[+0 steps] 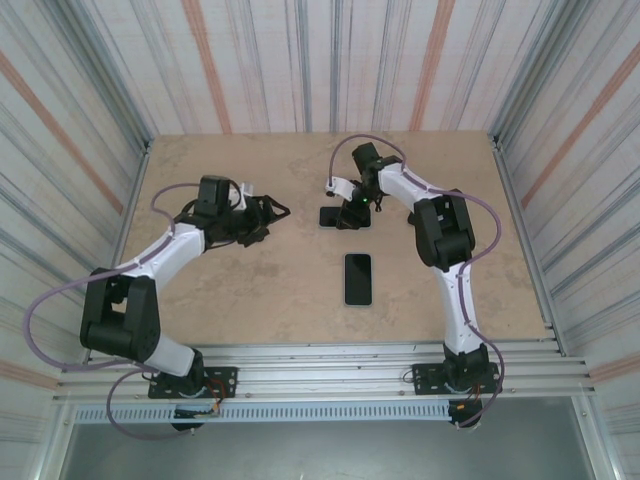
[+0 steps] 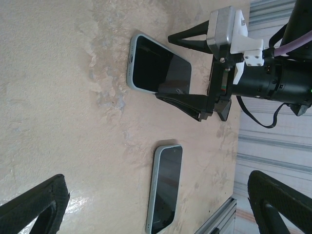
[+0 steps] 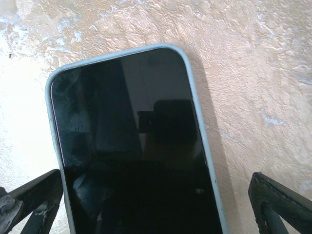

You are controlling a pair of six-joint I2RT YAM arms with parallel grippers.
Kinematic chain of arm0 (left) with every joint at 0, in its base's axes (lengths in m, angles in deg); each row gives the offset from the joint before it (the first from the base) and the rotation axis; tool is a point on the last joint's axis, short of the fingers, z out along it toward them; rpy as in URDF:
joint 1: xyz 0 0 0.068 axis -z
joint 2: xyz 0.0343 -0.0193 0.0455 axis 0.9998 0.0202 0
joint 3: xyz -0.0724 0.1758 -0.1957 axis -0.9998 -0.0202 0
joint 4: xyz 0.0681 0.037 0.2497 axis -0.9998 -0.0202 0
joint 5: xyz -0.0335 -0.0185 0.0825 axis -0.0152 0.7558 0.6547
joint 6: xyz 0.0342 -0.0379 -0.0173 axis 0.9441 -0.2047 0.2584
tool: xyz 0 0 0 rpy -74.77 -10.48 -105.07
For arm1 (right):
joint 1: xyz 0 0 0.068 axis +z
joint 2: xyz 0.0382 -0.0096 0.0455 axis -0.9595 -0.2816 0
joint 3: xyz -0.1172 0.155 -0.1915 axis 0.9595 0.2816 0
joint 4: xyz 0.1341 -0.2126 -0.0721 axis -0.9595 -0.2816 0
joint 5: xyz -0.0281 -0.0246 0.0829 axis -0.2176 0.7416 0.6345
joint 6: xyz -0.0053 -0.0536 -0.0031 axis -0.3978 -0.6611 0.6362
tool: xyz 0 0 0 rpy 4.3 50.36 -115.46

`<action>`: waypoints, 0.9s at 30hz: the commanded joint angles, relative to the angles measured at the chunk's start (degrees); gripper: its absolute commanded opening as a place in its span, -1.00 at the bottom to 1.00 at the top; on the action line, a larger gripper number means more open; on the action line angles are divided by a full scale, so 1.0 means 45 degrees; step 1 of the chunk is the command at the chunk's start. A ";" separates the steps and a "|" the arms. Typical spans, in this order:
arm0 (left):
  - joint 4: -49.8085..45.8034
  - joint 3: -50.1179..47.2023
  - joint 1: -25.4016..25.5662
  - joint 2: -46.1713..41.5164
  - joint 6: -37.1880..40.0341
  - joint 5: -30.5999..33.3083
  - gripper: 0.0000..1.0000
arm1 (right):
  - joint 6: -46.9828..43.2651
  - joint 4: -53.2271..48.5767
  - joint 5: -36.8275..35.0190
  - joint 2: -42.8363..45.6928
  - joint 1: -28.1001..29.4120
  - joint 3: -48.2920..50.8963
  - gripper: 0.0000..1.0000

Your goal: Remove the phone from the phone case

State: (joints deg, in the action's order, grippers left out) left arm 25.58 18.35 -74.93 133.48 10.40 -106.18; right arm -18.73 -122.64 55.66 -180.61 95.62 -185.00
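Phone [image 3: 131,146] in its pale blue case [image 3: 194,92] straddled by the right gripper [image 3: 153,195].
It is laid flat on the table [image 3: 258,73] directly beneath the wide-spread fingers. The left gripper [image 1: 275,212] is likewise spread, empty. A second phone [image 1: 358,278] is seen in front of the right gripper.

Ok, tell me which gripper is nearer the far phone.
Right. The right gripper hangs open directly over the far phone; the left gripper sits open off to its left, apart.

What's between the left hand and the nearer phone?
Only bare beige tabletop separates the left hand from the nearer light-rimmed black phone, in the top view.
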 commanded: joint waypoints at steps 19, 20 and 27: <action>-0.0633 0.1114 -0.0025 0.1523 0.1026 -0.0953 0.96 | -0.1677 -0.1575 -0.1094 -0.0160 0.0185 0.0592 0.86; -0.0627 0.1130 -0.0025 0.1562 0.1038 -0.0948 0.96 | -0.1694 -0.1519 -0.1254 -0.0132 0.0195 0.0634 0.85; -0.0651 0.1170 -0.0045 0.1675 0.1119 -0.0997 0.95 | -0.1707 -0.0833 -0.1618 -0.0005 0.0262 0.0835 0.41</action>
State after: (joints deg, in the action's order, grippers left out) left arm 23.43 22.18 -74.95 140.52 13.90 -109.46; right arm -25.09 -124.15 52.95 -179.74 96.58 -183.43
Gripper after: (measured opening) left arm 0.978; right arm 0.738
